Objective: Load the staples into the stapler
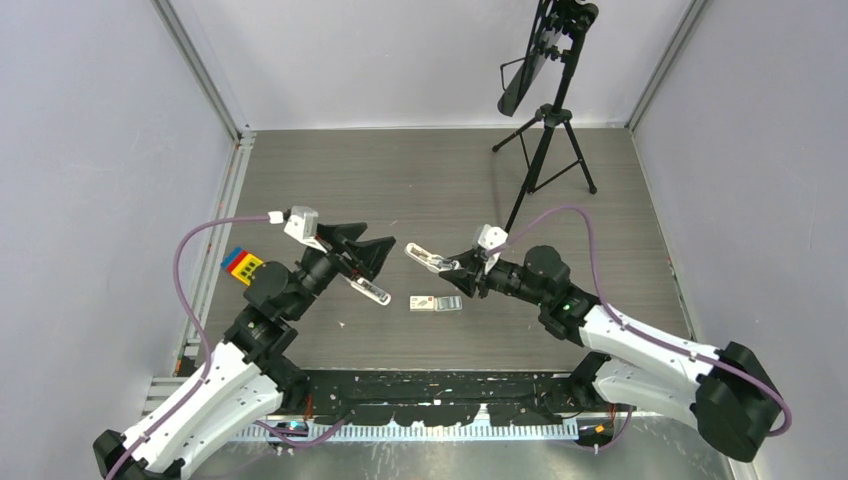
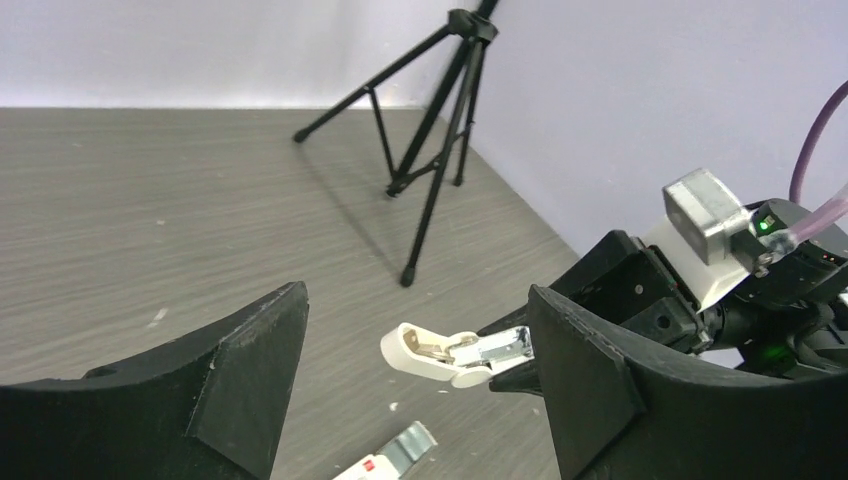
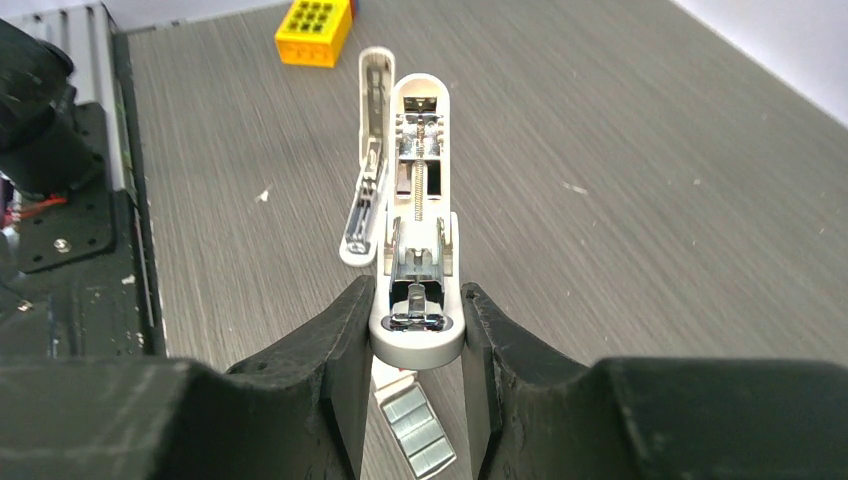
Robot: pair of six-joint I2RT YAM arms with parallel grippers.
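Laminate in a grey wood grain covers the desk (image 1: 420, 190), flecked with a few white specks. Pale lilac-grey walls (image 1: 400, 60) close it in on the left, back and right, with aluminium rails in the corners.

At the far left edge lies a small plastic block of yellow, blue and red (image 1: 240, 265); its yellow face shows a grid of dark dots and no lettering. Next comes the left tool (image 2: 418, 295), its two black fingers spread wide with nothing between them, hovering over the desk. Just beside it a second white plastic stapler (image 1: 371, 292) lies on the desk, its inside turned up.

Near the middle sits a small flat white cardboard box (image 1: 423, 303) with a red mark too small to read. Its grey inner tray (image 1: 449, 307) is drawn out on the right side. Silvery-grey staples (image 3: 415, 430) lie there in strips, directly under the right tool (image 3: 415, 290). That tool is clamped on the rear end of the slim white plastic stapler (image 3: 420, 200), held above the desk and aimed toward the left arm, its silver metal channel and spring exposed.

At the back right stands a black tripod (image 1: 545, 150) carrying a black panel.

Counted: two arms, two tools, two staplers, one box, one tray, one block, one tripod. The number of staple strips cannot be told.
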